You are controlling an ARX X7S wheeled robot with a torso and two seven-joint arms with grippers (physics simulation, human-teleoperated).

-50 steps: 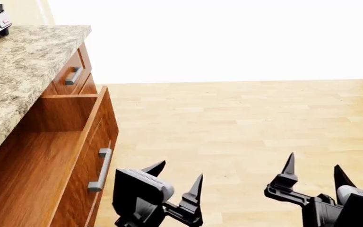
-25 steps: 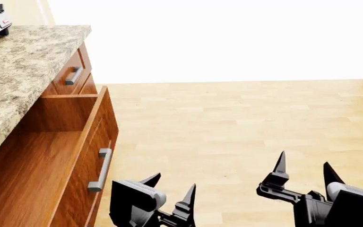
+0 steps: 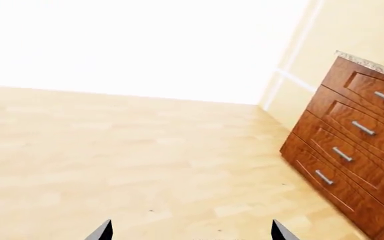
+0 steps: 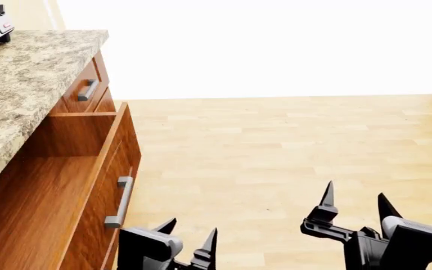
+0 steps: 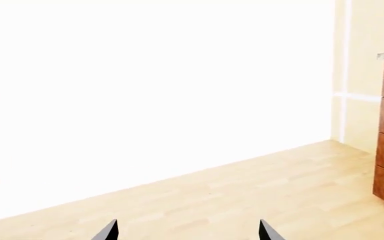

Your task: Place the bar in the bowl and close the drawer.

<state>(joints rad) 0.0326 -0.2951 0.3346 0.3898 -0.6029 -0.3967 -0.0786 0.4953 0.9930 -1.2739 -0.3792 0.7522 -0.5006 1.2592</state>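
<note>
Drawer point(image 4: 66, 185) at 9 o'clock, pulled out, inside bare. Left gripper point(image 4: 188, 236) at 6, right gripper point(image 4: 353, 197) at 4: both spread, empty, over floor point(image 4: 276, 146).

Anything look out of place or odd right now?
Only the drawer stands out: pulled wide open under the counter, and what shows of its inside looks bare. No bar or bowl in view, nothing spilled or damaged.

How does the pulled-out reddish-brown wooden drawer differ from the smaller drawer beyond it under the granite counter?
The reddish-brown wooden drawer stands pulled out, its wood-grain inside exposed; the smaller drawer sits shut, flush with the cabinet. The open one's front looks taller, its grey handle longer. Both share the same wood and a grey metal bar handle.
</note>
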